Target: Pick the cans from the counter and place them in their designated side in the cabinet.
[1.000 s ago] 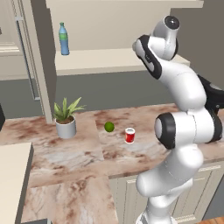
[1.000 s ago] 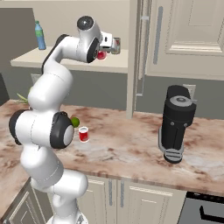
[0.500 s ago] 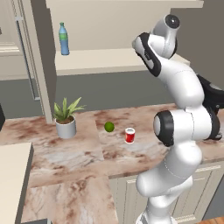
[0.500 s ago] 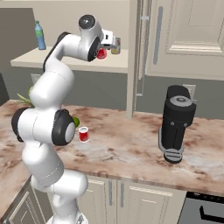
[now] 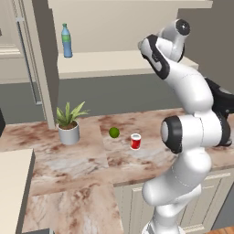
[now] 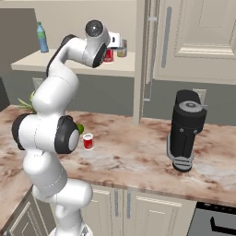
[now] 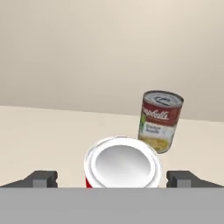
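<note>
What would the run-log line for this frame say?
gripper: open, fingers either side of red can on cabinet shelf | tan-labelled can: behind it | second red can: on counter

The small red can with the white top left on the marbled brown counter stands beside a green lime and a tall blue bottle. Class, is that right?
Not quite. The small red can on the marbled counter stands beside the green lime, but the tall blue bottle stands on the beige cabinet shelf, as the left base view shows.

Location: simulated kitchen. Indicators: marbled stone tabletop point(image 6: 138, 156), panelled base cupboards point(image 6: 124, 212), coffee machine point(image 6: 184, 131), open wall cabinet point(image 5: 114, 64).
</note>
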